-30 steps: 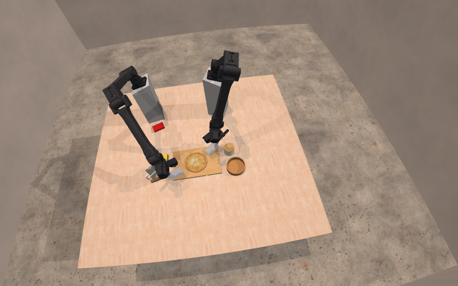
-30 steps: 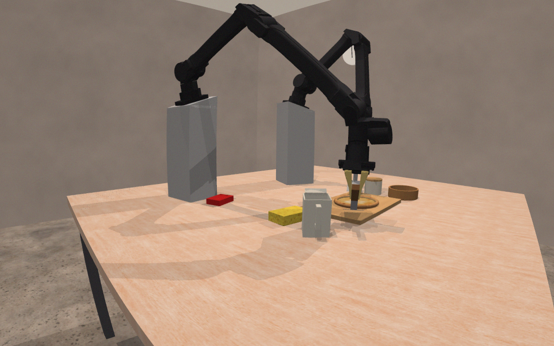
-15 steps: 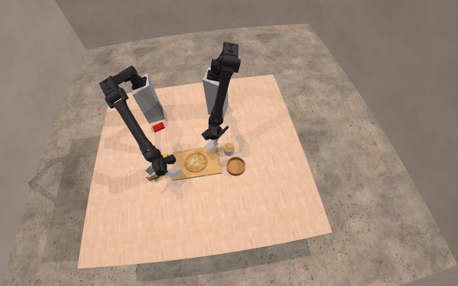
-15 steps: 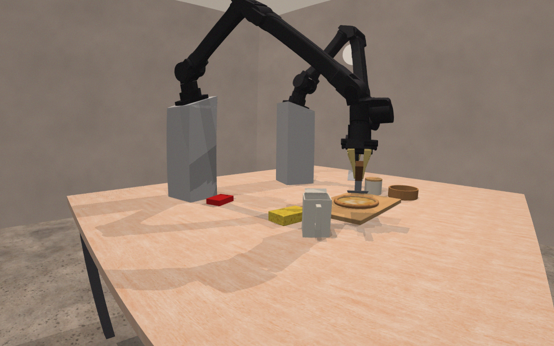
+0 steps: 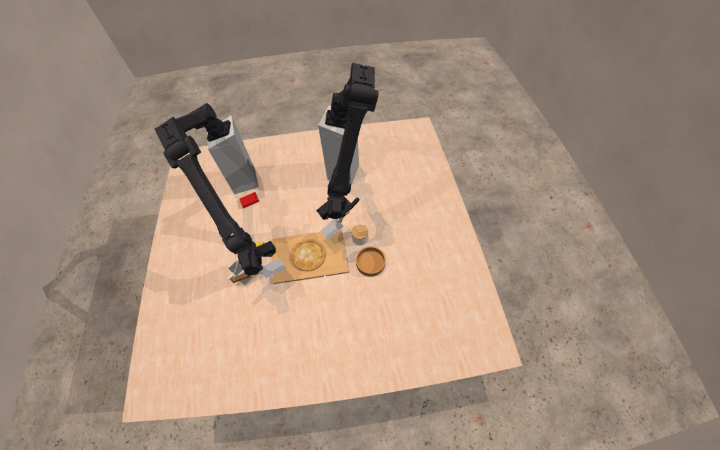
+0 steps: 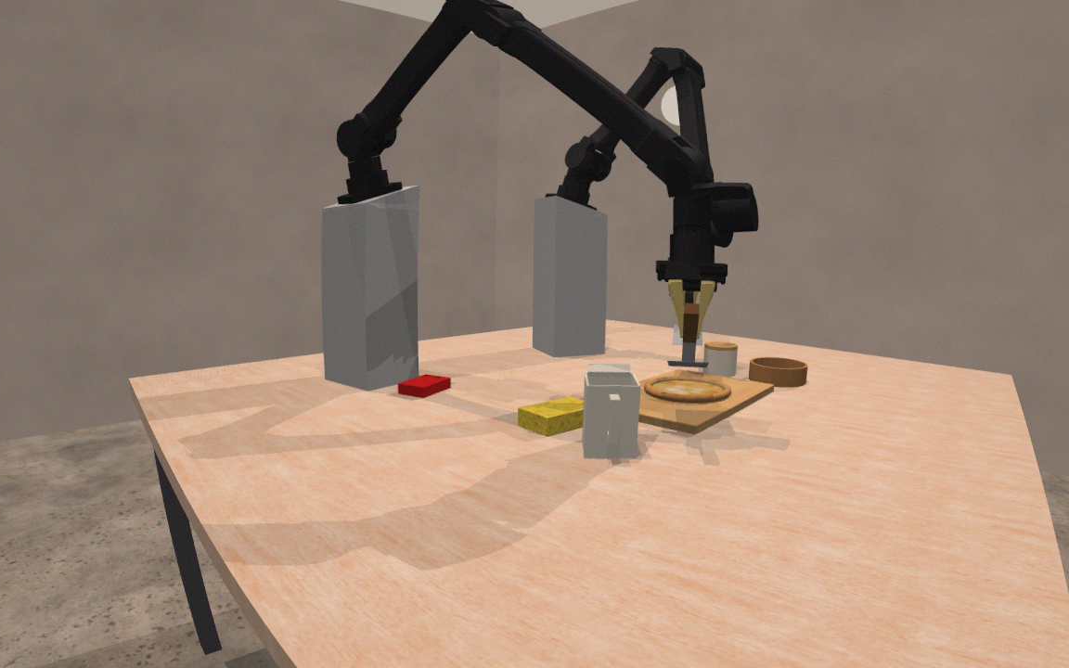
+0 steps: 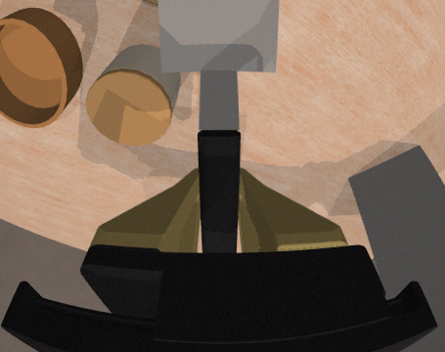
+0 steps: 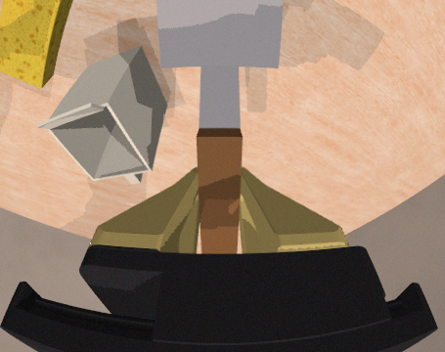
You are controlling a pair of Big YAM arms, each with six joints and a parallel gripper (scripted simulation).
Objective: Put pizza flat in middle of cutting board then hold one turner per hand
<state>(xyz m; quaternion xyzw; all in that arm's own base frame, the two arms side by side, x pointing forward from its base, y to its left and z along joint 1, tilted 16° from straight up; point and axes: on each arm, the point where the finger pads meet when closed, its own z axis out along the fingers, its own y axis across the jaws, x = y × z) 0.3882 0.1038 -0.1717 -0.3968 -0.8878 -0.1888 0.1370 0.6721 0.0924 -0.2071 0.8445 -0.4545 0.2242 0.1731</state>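
Observation:
The pizza (image 5: 307, 254) (image 6: 686, 388) lies flat in the middle of the wooden cutting board (image 5: 334, 267) (image 6: 688, 417). My left gripper (image 5: 335, 211) (image 7: 219, 178) is shut on the black handle of a turner (image 5: 330, 228) (image 7: 218, 34), held above the table at the board's far corner, near the can. My right gripper (image 5: 250, 265) (image 6: 690, 319) (image 8: 219, 177) is shut on the brown handle of a second turner (image 5: 272, 269) (image 6: 686, 363) (image 8: 219, 39), raised off the table at the board's other end. Neither blade touches pizza or board as far as I can see.
A wooden bowl (image 5: 370, 261) (image 6: 778, 371) (image 7: 28, 68) and a can (image 5: 359, 233) (image 6: 720, 358) (image 7: 131, 103) stand beside the board. A grey box (image 6: 610, 415) (image 8: 110, 127) and yellow sponge (image 6: 550, 415) (image 8: 28, 39) sit near the right gripper. A red block (image 5: 249, 199) (image 6: 423, 385) lies by a pedestal (image 5: 232, 159).

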